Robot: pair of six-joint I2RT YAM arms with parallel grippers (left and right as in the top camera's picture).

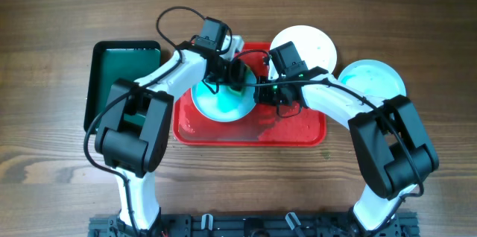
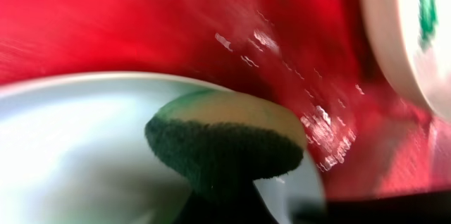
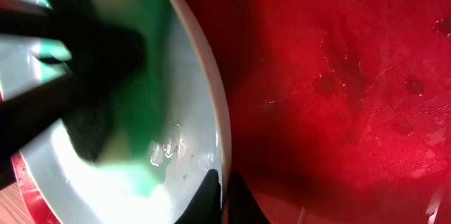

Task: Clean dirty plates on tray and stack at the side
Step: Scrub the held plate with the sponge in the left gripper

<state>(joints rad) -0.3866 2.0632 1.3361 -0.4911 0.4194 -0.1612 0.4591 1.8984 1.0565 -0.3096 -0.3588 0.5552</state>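
Both arms bent inward over wet large red glossy plastic tray (image 1: 298,130); left gripper (image 1: 233,78) pinching rough green-faced scouring sponge (image 2: 225,139) on round pale aqua plate (image 1: 222,105) lying on tray, right gripper (image 1: 259,92) clamped on its rim

Wooden table (image 1: 45,155) — on it red tray (image 1: 298,134), green tray (image 1: 123,62), white plate (image 1: 313,43), aqua plate (image 1: 376,80).

Left end effector (image 1: 235,80), right one (image 1: 261,92) clamped
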